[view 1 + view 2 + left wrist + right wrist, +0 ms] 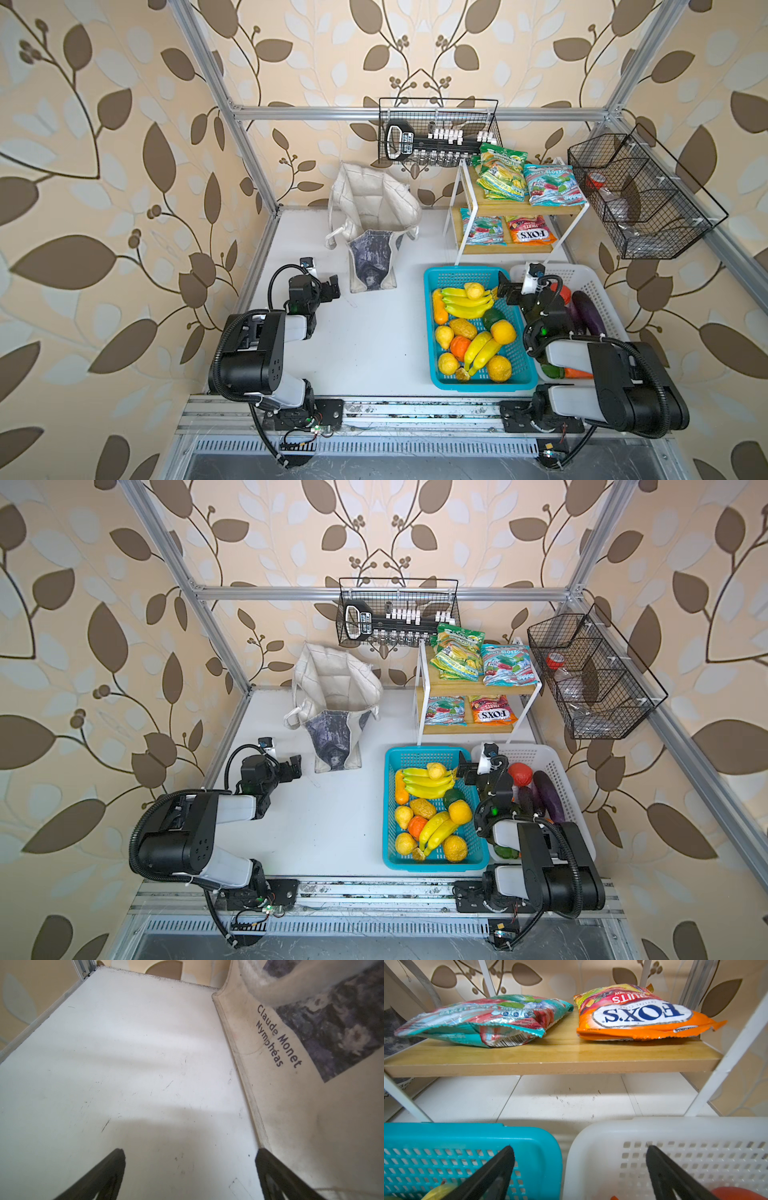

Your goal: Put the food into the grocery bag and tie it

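Left gripper point(190, 1153) jaws wide apart, empty, just beside grocery bag point(291, 1118), right gripper point(580, 1149) jaws likewise

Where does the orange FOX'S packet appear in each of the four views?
In a top view: orange FOX'S packet right of centre, on the lower shelf.
In a top view: the same place.
Left wrist: not in it.
Right wrist: upper right, print upside down.
Landmark: the teal-red packet beside it on that shelf.

floppy grocery bag point(374, 232) gapes open; food point(471, 332) basketed nearby.
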`<state>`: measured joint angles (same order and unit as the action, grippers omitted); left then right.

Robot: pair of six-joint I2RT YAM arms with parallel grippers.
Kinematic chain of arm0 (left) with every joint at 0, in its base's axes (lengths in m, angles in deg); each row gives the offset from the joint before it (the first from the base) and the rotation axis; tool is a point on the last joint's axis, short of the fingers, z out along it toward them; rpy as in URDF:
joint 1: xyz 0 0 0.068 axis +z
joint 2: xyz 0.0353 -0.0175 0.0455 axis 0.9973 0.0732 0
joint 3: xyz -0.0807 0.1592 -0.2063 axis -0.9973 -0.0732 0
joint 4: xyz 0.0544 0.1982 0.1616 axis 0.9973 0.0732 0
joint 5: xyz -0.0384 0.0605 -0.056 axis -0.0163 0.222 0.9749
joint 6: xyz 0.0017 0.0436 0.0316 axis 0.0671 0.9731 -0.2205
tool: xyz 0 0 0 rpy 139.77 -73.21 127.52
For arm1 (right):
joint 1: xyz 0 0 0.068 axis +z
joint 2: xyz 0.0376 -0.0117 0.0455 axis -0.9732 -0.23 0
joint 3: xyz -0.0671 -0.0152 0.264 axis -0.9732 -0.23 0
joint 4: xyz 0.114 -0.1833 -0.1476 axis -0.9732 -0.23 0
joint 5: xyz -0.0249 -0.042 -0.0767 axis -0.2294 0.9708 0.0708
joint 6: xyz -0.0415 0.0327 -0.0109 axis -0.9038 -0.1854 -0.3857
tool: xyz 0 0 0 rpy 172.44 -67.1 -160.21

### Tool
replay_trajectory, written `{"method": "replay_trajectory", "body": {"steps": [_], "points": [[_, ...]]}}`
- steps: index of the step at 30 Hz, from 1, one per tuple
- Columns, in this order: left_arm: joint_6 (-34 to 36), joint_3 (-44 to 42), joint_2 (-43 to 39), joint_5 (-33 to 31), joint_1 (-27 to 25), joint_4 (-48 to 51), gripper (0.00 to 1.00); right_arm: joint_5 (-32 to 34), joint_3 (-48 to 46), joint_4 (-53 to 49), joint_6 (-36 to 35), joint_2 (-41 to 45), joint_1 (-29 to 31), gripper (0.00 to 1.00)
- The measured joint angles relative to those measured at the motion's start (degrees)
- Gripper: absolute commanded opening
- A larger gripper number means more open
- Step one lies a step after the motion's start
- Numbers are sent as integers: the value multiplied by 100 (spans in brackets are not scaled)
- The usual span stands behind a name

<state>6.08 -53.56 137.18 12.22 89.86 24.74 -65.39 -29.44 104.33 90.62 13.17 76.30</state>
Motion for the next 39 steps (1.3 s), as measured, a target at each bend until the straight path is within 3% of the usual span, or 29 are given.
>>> {"method": "replay_trajectory", "body": {"steps": [21, 29, 34, 39], "points": [[-44, -179, -170, -125, 0, -26, 99, 0, -2, -70, -2, 66, 0, 100], [-516, -573, -2485, -627, 0, 776, 99, 20, 94, -1628, 133, 1952, 131, 100], [-2020, -297, -4118, -1045, 0, 2321, 99, -162, 481, -2887, 1270, 3158, 57, 100], [-2839, 708, -4636, -831, 0, 3698, 99, -553, 1215, -4083, 1694, 3539, 243, 100]]}}
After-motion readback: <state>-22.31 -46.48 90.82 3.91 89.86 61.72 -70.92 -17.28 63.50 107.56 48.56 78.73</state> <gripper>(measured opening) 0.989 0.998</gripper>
